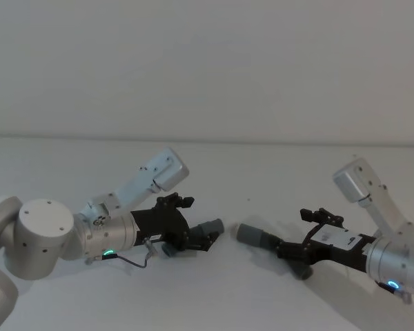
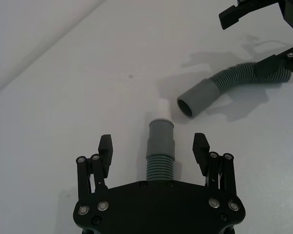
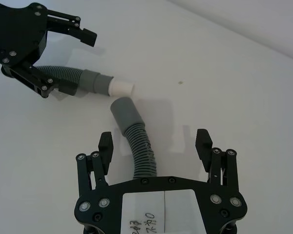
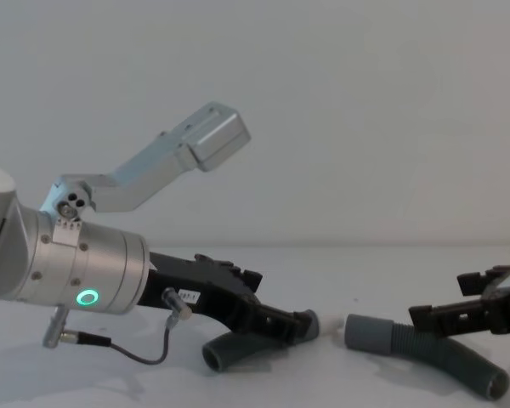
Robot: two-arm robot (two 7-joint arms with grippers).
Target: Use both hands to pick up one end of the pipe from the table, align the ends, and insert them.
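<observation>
Two grey corrugated pipe pieces lie on the white table [image 1: 214, 296], their smooth ends facing each other a short gap apart. The shorter piece [image 2: 161, 163] has a cuff with a whitish tip [image 2: 162, 108]. My left gripper [image 2: 154, 148] is open and straddles it, fingers clear on both sides. The longer piece [image 3: 140, 151] curves, and its open cuff [image 3: 124, 112] points at the whitish tip [image 3: 121, 87]. My right gripper [image 3: 155, 143] is open around its ribbed part. In the head view the left gripper [image 1: 193, 224] and the right gripper [image 1: 305, 238] sit low over the table.
A pale wall rises behind the table's far edge [image 1: 207, 138]. Both forearms [image 1: 96, 234] [image 1: 400, 258] reach in low from the sides. A thin grey cable [image 4: 144, 353] hangs under the left wrist.
</observation>
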